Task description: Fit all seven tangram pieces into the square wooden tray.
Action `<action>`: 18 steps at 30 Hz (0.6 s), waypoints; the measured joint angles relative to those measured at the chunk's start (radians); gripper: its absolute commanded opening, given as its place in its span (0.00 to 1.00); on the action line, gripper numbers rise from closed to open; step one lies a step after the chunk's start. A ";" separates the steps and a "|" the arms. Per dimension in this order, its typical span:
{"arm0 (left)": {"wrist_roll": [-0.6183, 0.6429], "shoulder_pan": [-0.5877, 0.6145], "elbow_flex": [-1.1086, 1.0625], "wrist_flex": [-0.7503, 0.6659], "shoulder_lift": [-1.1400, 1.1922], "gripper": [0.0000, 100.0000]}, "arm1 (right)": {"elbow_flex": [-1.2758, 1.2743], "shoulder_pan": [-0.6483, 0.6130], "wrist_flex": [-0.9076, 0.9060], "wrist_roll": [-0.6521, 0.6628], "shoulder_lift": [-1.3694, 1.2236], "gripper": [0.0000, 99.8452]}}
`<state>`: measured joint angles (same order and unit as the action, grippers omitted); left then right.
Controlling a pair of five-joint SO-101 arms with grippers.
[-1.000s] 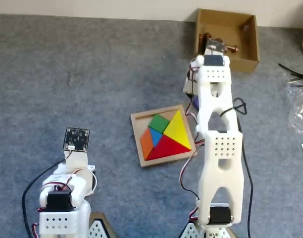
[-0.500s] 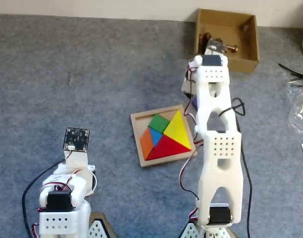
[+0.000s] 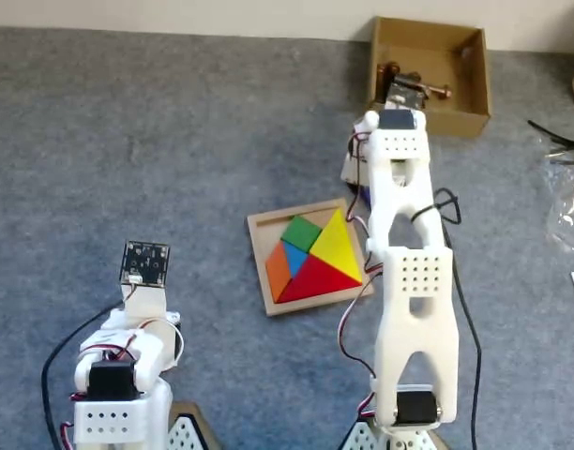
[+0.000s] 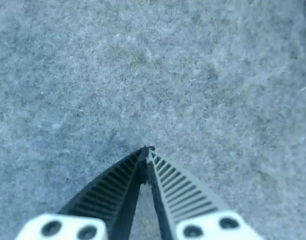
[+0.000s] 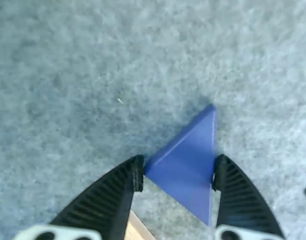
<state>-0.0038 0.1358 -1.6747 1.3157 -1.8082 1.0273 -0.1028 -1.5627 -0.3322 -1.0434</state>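
Tray (image 3: 261,264) holds 5 pcs, w/ a bare gap at its far corner. R gripper (image 5: 179,168) open around blue triangle (image 5: 192,162) on carpet (image 4: 143,60) just beyond tray, not yet in. L gripper (image 4: 148,152) pressed together, empty. Approx 2 pcs left.

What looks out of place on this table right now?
One blue triangle lies on the grey carpet outside the wooden tray, with the jaws of the right gripper open on either side of it. The tray itself sits turned askew, with bare wood showing along its far edge.
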 measured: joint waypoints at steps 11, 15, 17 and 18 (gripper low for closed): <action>0.000 0.000 0.000 0.000 0.000 0.01 | 0.000 0.008 -0.008 0.000 -0.002 0.09; 0.000 0.000 0.000 0.000 0.000 0.01 | 0.000 0.008 -0.012 0.000 -0.002 0.09; 0.000 0.000 0.000 0.000 0.000 0.01 | 0.000 0.008 -0.012 0.000 -0.002 0.09; 0.000 0.000 0.000 0.000 0.000 0.01 | 0.000 0.008 -0.014 0.000 -0.002 0.09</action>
<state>-0.0038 0.1358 -1.6747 1.3157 -1.8082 1.0273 -0.0951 -1.5766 -0.3322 -1.0449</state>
